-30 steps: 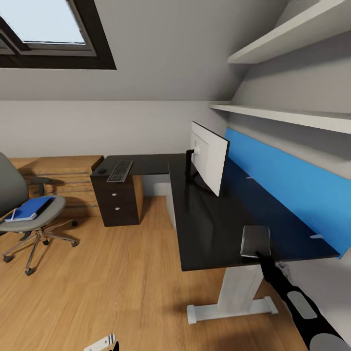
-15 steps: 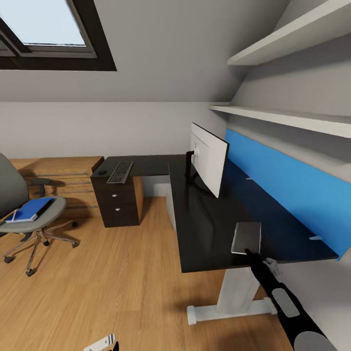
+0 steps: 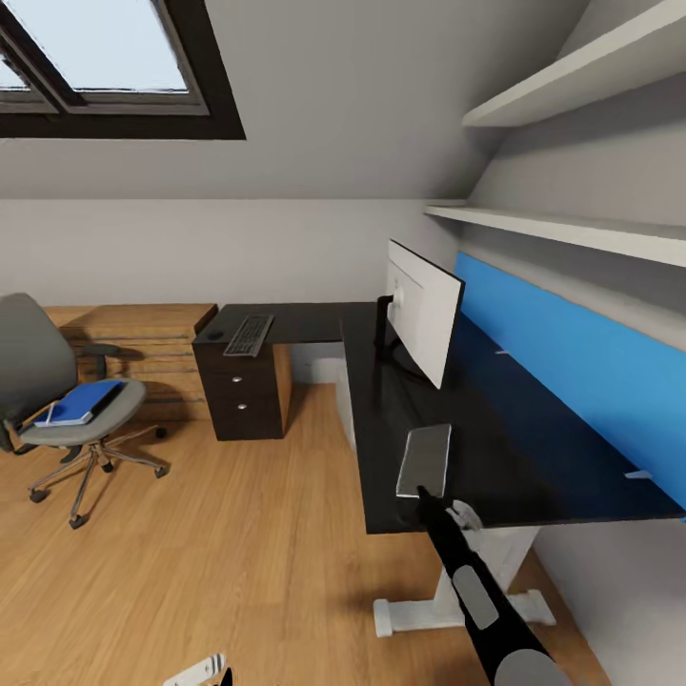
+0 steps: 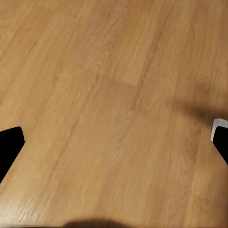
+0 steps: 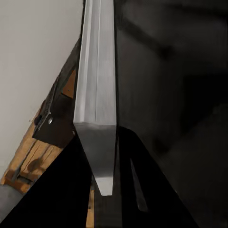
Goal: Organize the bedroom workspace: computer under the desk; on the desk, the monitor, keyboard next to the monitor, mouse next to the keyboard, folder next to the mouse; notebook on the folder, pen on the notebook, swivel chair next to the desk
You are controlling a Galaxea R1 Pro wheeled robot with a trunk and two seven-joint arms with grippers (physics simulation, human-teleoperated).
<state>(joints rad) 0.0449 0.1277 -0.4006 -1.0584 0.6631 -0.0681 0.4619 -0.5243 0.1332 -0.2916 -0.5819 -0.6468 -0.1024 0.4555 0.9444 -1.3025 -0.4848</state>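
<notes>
The black-topped desk (image 3: 495, 448) carries the white-backed monitor (image 3: 426, 310); the keyboard (image 3: 249, 335) and the small dark mouse (image 3: 215, 333) lie on its far wing above the drawers. A light-grey computer (image 3: 347, 414) shows partly under the desk. On the swivel chair (image 3: 38, 362) at the left lies the blue folder (image 3: 81, 402), with the pale pen (image 3: 46, 413) on it. My right gripper (image 3: 425, 494) (image 5: 102, 164) is shut on a flat grey slab (image 3: 425, 459) (image 5: 97, 85), tilted over the desk's front edge. Over bare floor, my left gripper (image 4: 114, 142) is open.
A black drawer unit (image 3: 238, 405) stands under the desk's far wing, with low wooden shelving (image 3: 143, 353) behind the chair. A blue back panel (image 3: 572, 372) and two white wall shelves (image 3: 572, 229) run along the right. The desk's white pedestal leg (image 3: 457, 595) stands near my right arm.
The camera has shifted, sliding the room rightward in the picture. My right arm has swung left along the desk, carrying the grey slab toward the front edge.
</notes>
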